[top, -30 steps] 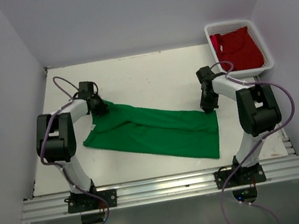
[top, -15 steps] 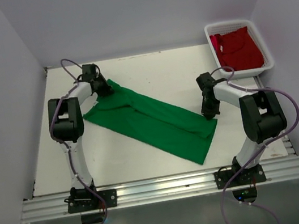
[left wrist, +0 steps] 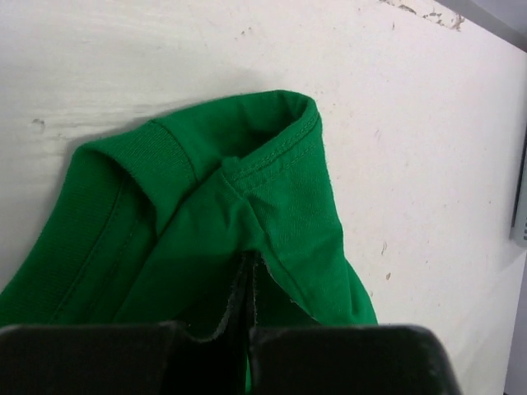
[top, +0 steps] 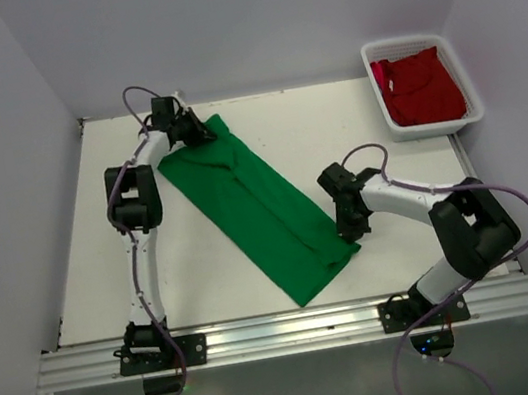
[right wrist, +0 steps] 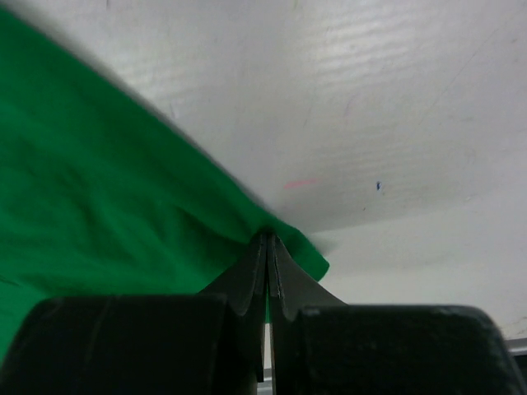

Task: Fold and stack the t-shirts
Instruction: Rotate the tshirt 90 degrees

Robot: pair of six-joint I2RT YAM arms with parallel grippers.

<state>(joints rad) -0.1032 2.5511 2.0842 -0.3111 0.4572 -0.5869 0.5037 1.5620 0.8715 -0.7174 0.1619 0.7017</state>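
Observation:
The green t-shirt (top: 254, 199) lies folded lengthwise as a long strip, running from the far left to the near middle of the table. My left gripper (top: 200, 132) is shut on its far end near the collar (left wrist: 272, 148). My right gripper (top: 348, 226) is shut on its near right corner (right wrist: 305, 255). The red t-shirt (top: 418, 86) lies crumpled in the white basket (top: 474, 91) at the far right.
The white table (top: 354, 132) has side walls left, right and behind. The basket stands in the far right corner. A metal rail (top: 286, 331) runs along the near edge by the arm bases.
Both grippers have swung the green shirt round: the left end moved far and right toward the back wall, the right end moved left and nearer. The strip now lies steeply diagonal.

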